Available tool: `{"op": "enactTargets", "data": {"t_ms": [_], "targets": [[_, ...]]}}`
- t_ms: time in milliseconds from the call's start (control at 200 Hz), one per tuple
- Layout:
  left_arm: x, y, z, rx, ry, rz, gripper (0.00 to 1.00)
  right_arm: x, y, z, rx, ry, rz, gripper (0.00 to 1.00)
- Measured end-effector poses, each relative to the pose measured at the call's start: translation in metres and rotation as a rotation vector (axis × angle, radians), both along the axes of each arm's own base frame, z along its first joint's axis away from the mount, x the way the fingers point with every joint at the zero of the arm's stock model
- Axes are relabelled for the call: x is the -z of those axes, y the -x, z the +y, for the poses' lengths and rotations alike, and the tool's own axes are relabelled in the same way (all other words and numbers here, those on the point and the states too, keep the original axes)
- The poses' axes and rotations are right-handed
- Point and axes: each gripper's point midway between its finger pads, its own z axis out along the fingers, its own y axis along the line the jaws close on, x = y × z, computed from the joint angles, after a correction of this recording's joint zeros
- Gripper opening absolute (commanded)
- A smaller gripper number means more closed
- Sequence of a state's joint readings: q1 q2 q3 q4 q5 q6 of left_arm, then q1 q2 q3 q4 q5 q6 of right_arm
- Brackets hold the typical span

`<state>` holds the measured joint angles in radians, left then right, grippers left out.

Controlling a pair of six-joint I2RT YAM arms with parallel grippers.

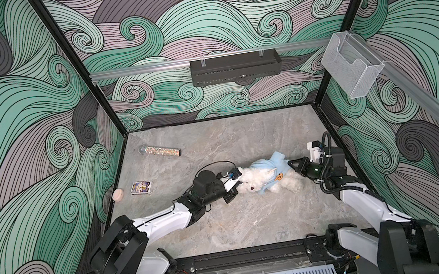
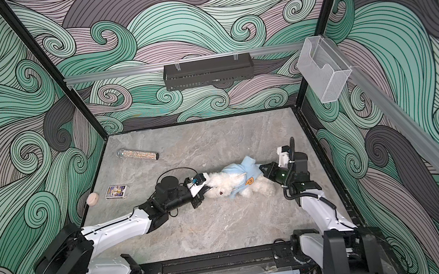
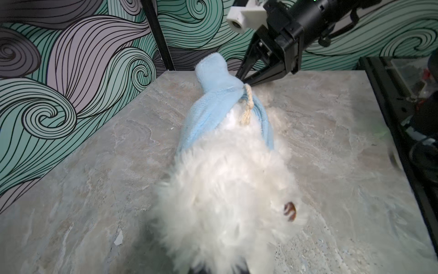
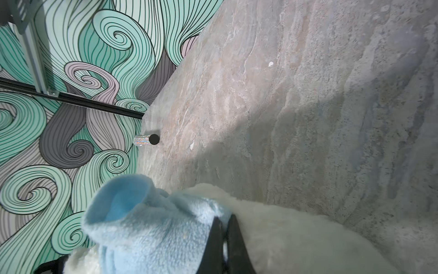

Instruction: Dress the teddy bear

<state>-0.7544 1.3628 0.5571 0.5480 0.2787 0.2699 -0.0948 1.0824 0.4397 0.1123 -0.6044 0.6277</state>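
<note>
Here, teddy bear [image 1: 253, 183]: held up above the table [image 1: 226, 226] between both arms, blue hoodie [image 1: 272, 165] partly on.
Left tool [image 1: 239, 183]: closed, seemingly pinching head fur.
Right tool [image 4: 225, 220]: clamped on hoodie hem.

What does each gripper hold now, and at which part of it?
The left gripper holds the teddy bear by the fur of its head. The right gripper pinches the light blue hoodie at its edge, near the bear's lower body.
</note>
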Motion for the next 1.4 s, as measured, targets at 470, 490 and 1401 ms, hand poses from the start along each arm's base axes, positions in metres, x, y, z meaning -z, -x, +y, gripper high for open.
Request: {"op": "enactTargets", "data": {"t_ms": [470,490,1401], "targets": [[0.009,-0.009,0.002,-0.131,0.111,0.198,0.00,0.011,-0.018,0.017,-0.016,0.034,-0.036,0.00],[0.008,-0.010,0.005,-0.145,0.121,0.203,0.00,0.011,-0.017,0.015,-0.013,0.034,-0.036,0.00],[0.003,-0.065,0.085,-0.562,0.577,1.293,0.00,-0.049,0.047,0.141,-0.537,0.312,-0.508,0.28]]}}
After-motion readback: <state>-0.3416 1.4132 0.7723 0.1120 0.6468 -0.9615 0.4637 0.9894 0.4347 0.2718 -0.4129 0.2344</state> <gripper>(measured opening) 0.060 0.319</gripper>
